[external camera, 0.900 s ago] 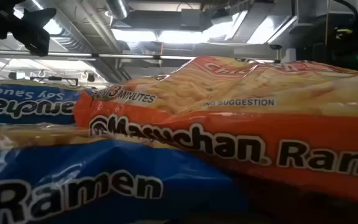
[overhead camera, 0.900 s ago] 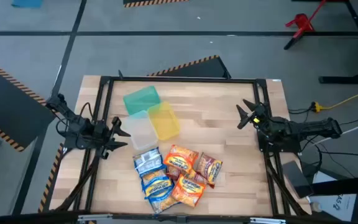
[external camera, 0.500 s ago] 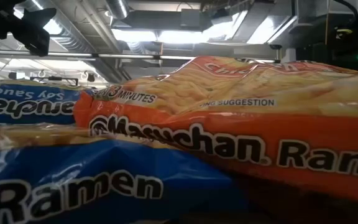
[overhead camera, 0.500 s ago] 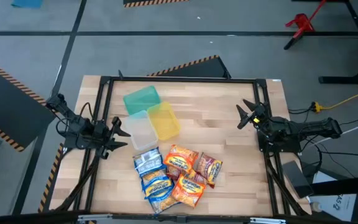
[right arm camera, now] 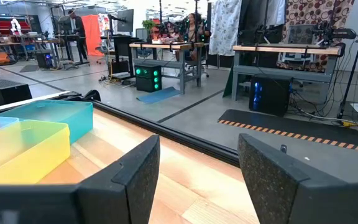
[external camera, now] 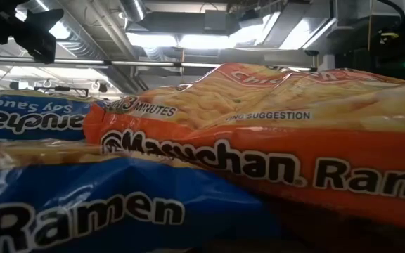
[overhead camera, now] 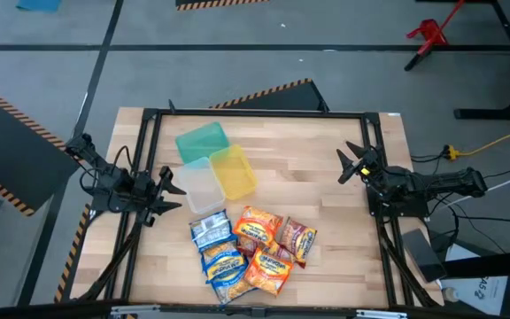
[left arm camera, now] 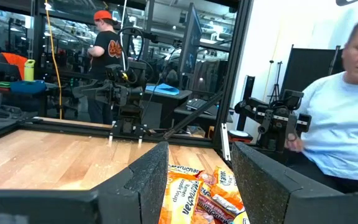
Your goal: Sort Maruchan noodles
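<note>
Several Maruchan noodle packets [overhead camera: 248, 251] lie in an overlapping pile near the table's near edge, blue-and-white ones on its left, orange ones in the middle, a red-brown one [overhead camera: 296, 240] on its right. In the low view an orange packet [external camera: 273, 140] and a blue one [external camera: 104, 204] fill the picture. My left gripper [overhead camera: 168, 189] rests open at the table's left side, left of the containers; its wrist view shows packets [left arm camera: 197, 193] between its fingers, farther off. My right gripper [overhead camera: 351, 162] waits open at the table's right side.
A green container [overhead camera: 202, 142], a clear one [overhead camera: 201, 188] and a yellow one [overhead camera: 233, 170] stand together left of the table's centre, beyond the pile. A black frame [overhead camera: 255, 113] borders the table. A person in a light shirt [left arm camera: 347, 124] is past the table.
</note>
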Controlling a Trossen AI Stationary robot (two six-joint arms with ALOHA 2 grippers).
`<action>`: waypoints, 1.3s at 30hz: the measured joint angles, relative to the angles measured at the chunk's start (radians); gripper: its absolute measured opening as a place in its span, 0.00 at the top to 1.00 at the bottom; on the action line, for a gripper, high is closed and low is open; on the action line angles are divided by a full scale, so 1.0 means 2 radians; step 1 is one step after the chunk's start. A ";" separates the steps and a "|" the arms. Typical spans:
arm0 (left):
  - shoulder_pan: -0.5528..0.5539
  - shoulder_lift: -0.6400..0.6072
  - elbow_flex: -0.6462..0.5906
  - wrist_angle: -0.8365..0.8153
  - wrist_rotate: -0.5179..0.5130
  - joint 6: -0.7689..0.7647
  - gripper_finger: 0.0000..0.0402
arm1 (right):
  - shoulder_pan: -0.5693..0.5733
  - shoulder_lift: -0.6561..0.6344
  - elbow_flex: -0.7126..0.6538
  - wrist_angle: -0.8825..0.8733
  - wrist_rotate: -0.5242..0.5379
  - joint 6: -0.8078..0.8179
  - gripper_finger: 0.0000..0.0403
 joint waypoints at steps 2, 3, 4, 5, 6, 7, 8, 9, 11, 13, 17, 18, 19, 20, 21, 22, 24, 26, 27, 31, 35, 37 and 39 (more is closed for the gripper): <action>0.000 0.000 0.000 0.000 0.000 0.000 0.57 | 0.000 0.000 0.000 0.000 0.000 0.000 0.49; 0.000 0.000 0.000 0.000 0.000 0.000 0.57 | 0.000 0.000 0.000 0.000 0.000 0.000 0.49; 0.000 0.000 0.000 0.000 0.000 0.000 0.57 | 0.000 0.000 0.000 0.000 0.000 0.000 0.49; 0.000 0.000 0.000 0.000 0.000 0.000 0.57 | 0.000 0.000 0.000 0.000 0.000 0.000 0.49; 0.000 0.000 0.000 0.000 0.000 0.000 0.57 | 0.000 0.000 0.000 0.000 0.000 0.000 0.49; 0.000 0.000 0.000 0.000 0.000 0.000 0.57 | 0.000 0.000 0.000 0.000 0.000 0.000 0.49; 0.000 0.000 0.000 0.000 0.000 0.000 0.57 | 0.000 0.000 0.000 0.000 0.000 0.000 0.49; 0.000 0.000 0.000 0.000 0.000 0.000 0.57 | 0.000 0.000 0.000 0.000 0.000 0.000 0.49; 0.000 0.000 0.000 0.000 0.000 0.000 0.57 | 0.000 0.000 0.000 0.000 0.000 0.000 0.49; 0.000 0.000 0.000 0.000 0.000 0.000 0.57 | 0.000 0.000 0.000 0.000 0.000 0.000 0.49; 0.000 0.000 0.000 0.000 0.000 0.000 0.57 | 0.000 0.000 0.000 0.000 0.000 0.000 0.49; 0.000 0.000 0.000 0.000 0.000 0.000 0.57 | 0.000 0.000 0.000 0.000 0.000 0.001 0.49; 0.000 0.000 0.000 0.000 -0.004 0.001 0.57 | 0.000 0.000 0.000 0.000 -0.001 0.002 0.49; 0.000 0.000 0.000 0.001 -0.015 0.005 0.57 | 0.000 0.000 0.000 0.000 -0.005 0.006 0.49; 0.001 0.000 0.000 0.004 -0.031 0.010 0.57 | 0.000 0.000 0.000 0.000 -0.011 0.014 0.49; 0.002 0.000 0.000 0.010 -0.047 0.011 0.57 | 0.000 0.000 0.000 0.000 -0.018 0.025 0.49; 0.005 0.000 0.000 0.032 -0.065 -0.002 0.57 | 0.000 0.000 0.000 0.000 -0.042 0.054 0.49; 0.009 0.000 0.000 0.065 -0.067 -0.032 0.57 | 0.000 0.000 0.000 0.001 -0.072 0.083 0.49; 0.011 0.000 0.000 0.083 -0.066 -0.040 0.57 | 0.000 0.000 0.000 0.002 -0.088 0.094 0.49; 0.018 0.000 0.000 0.170 -0.041 -0.043 0.57 | 0.000 0.000 0.000 0.003 -0.136 0.101 0.49; 0.019 0.000 0.000 0.231 -0.040 -0.041 0.57 | 0.000 0.000 0.000 0.004 -0.153 0.097 0.49; 0.019 0.000 0.000 0.248 -0.043 -0.041 0.57 | 0.000 0.000 0.000 0.004 -0.153 0.096 0.49; 0.019 0.000 0.000 0.249 -0.043 -0.041 0.57 | 0.000 0.000 0.000 0.004 -0.153 0.096 0.49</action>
